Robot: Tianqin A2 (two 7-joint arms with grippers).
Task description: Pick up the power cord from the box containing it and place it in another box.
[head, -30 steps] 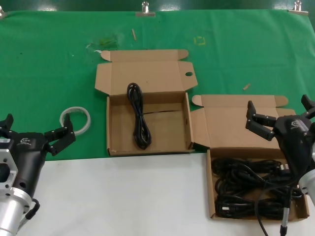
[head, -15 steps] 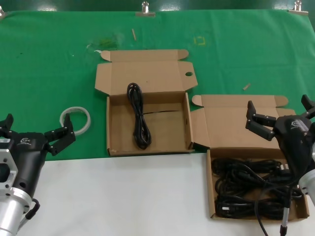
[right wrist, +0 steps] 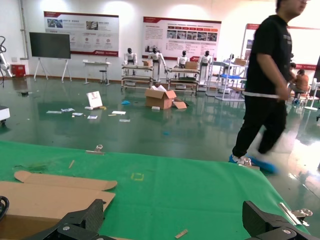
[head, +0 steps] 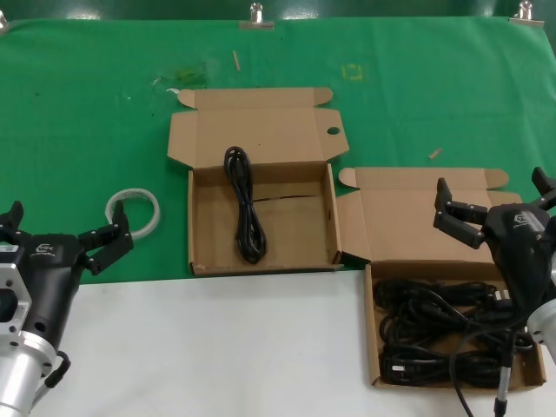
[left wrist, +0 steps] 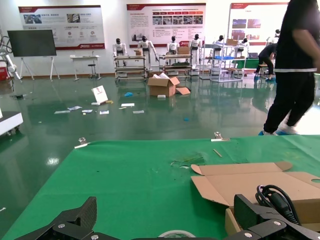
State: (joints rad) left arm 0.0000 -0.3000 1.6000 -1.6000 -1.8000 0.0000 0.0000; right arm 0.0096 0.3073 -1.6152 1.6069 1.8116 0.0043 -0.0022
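Observation:
The power cord (head: pixel 244 206), a thin black hank, lies along the left side of the open cardboard box (head: pixel 295 228) at the middle of the green mat. It also shows in the left wrist view (left wrist: pixel 278 198). A second open box (head: pixel 407 224) at the right holds a big heap of black cords (head: pixel 443 334). My left gripper (head: pixel 62 228) is open and empty, low at the left, apart from the middle box. My right gripper (head: pixel 495 200) is open and empty above the right box's lid. Both show open in the wrist views (left wrist: pixel 167 221) (right wrist: pixel 175 225).
A clear tape ring (head: pixel 133 211) lies on the mat just ahead of the left gripper. A small wooden stick (head: pixel 434 154) lies behind the right box, and another one (head: pixel 235 60) lies near the mat's far edge. White tabletop (head: pixel 217 347) runs along the front.

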